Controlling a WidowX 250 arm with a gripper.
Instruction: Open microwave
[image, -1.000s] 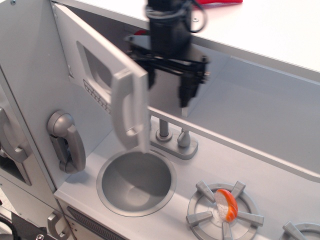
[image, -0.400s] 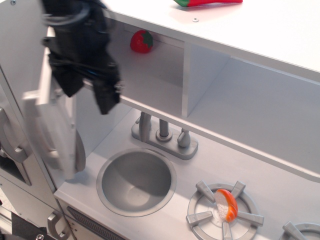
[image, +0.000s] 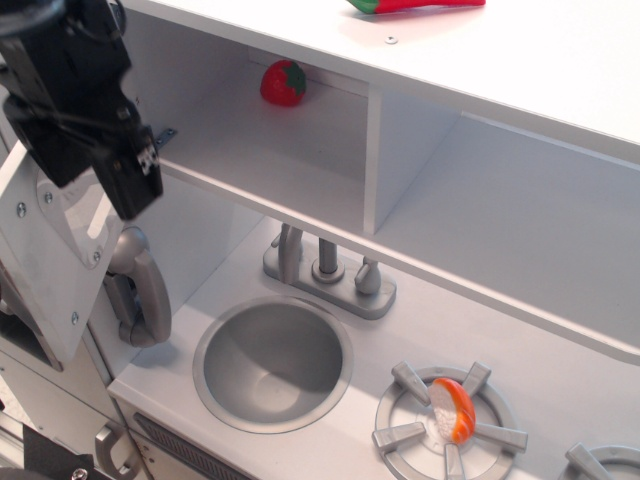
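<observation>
The microwave is the grey upper compartment (image: 250, 160), and it stands open. Its door (image: 45, 270) is swung far out to the left, with its inner face and screws towards the camera. The handle is hidden. A red strawberry (image: 283, 82) lies at the back inside. My black gripper (image: 95, 175) hangs at the compartment's left edge, in front of the door's top. Its fingers (image: 135, 190) are apart and hold nothing.
A silver phone handset (image: 138, 285) hangs on the left wall below the gripper. A round sink (image: 272, 362) and a faucet (image: 325, 265) sit below. An orange-and-white piece (image: 450, 410) lies on the burner. A red and green item (image: 415, 5) lies on top.
The gripper has swept from the middle to the far left. The door has swung with it from half open to wide open, uncovering the strawberry.
</observation>
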